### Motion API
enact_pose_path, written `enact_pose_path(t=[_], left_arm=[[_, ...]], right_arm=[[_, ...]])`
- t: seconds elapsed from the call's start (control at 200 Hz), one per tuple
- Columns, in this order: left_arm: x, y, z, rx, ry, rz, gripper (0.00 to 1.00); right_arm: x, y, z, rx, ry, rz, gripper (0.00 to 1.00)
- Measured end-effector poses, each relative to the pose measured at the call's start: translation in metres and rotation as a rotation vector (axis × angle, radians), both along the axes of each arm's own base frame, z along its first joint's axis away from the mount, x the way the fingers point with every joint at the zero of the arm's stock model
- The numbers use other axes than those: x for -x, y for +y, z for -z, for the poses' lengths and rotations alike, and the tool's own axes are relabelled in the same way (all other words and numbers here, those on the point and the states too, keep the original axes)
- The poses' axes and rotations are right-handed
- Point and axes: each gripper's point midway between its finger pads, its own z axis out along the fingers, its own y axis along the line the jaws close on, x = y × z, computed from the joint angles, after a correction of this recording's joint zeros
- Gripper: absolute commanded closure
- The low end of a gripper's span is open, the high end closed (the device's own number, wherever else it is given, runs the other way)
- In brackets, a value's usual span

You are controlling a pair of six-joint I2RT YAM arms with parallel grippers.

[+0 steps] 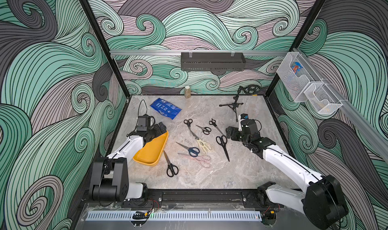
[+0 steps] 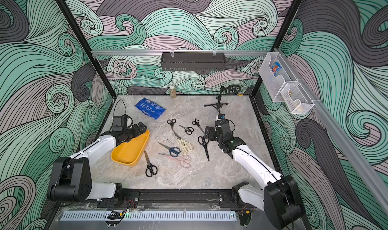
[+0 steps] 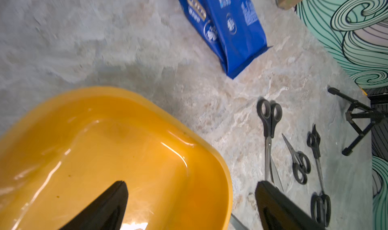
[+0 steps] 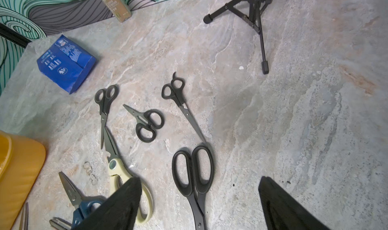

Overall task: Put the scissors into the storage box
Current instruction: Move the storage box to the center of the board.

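Swirl-patterned teal and grey walls around a marbled counter [image 1: 210, 180]. At left-centre, yellow box [image 1: 151, 153], partly under left arm. Over its far end, left hand [image 1: 161, 127], wide; in wrist view one finger [image 3: 113, 203] above the inside, the other beyond the wall. Contact with box: cannot tell. Eight scissors flat on counter, all outside box. Closest: black pair [image 1: 168, 161], tip just beside box wall. Mid-counter cluster: blue pair [image 1: 188, 148], cream shears [image 1: 200, 142], pink pair [image 1: 197, 159]. Farther back: grey-handled pair [image 1: 189, 127] with tip against shears' blades, stubby pair [image 1: 202, 128], slim pair [image 1: 216, 127]. At right, long black pair [image 1: 224, 148], handles just beside right hand [image 1: 230, 133]. Fingers wide there too, gripping nothing; handles between them in wrist view. Along the back: blue packet [image 1: 165, 108], tripod [image 1: 234, 105], bottle [image 1: 187, 92].
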Motion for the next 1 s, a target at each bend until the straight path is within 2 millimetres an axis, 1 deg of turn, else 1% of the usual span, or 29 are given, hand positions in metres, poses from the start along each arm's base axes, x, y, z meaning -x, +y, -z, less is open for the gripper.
enact_pose_path(t=[0.07, 0.14, 0.205, 0.285, 0.39, 0.455, 0.56, 0.77, 0.906, 1.001], left_arm=[[0.004, -0.008, 0.006, 0.032, 0.020, 0.014, 0.02], [0.002, -0.017, 0.009, 0.065, 0.024, 0.023, 0.01], [-0.003, -0.023, 0.012, 0.095, 0.020, 0.025, 0.01], [-0.009, -0.030, 0.021, 0.134, 0.033, 0.018, 0.01], [-0.018, -0.035, 0.033, 0.184, 0.053, -0.007, 0.01], [-0.026, -0.038, 0.036, 0.209, 0.056, -0.025, 0.01], [-0.048, -0.039, 0.032, 0.236, 0.027, -0.050, 0.01], [-0.095, -0.038, 0.013, 0.252, -0.062, -0.086, 0.01], [-0.119, -0.038, 0.005, 0.259, -0.101, -0.107, 0.02], [-0.131, -0.038, -0.002, 0.265, -0.119, -0.110, 0.01]], right_arm=[[0.003, -0.001, 0.004, 0.007, 0.018, 0.000, 0.08], [0.004, -0.001, 0.006, 0.009, 0.024, 0.000, 0.08], [0.004, -0.001, 0.007, 0.010, 0.029, -0.003, 0.08], [0.005, 0.001, 0.011, 0.014, 0.039, -0.007, 0.08], [0.005, 0.002, 0.015, 0.020, 0.052, -0.010, 0.08], [0.005, 0.003, 0.018, 0.024, 0.062, -0.015, 0.08], [0.006, 0.005, 0.026, 0.031, 0.084, -0.025, 0.08], [0.005, 0.013, 0.039, 0.064, 0.128, -0.063, 0.08], [-0.002, 0.026, 0.045, 0.080, 0.153, -0.106, 0.08], [-0.007, 0.042, 0.046, 0.087, 0.163, -0.148, 0.09]])
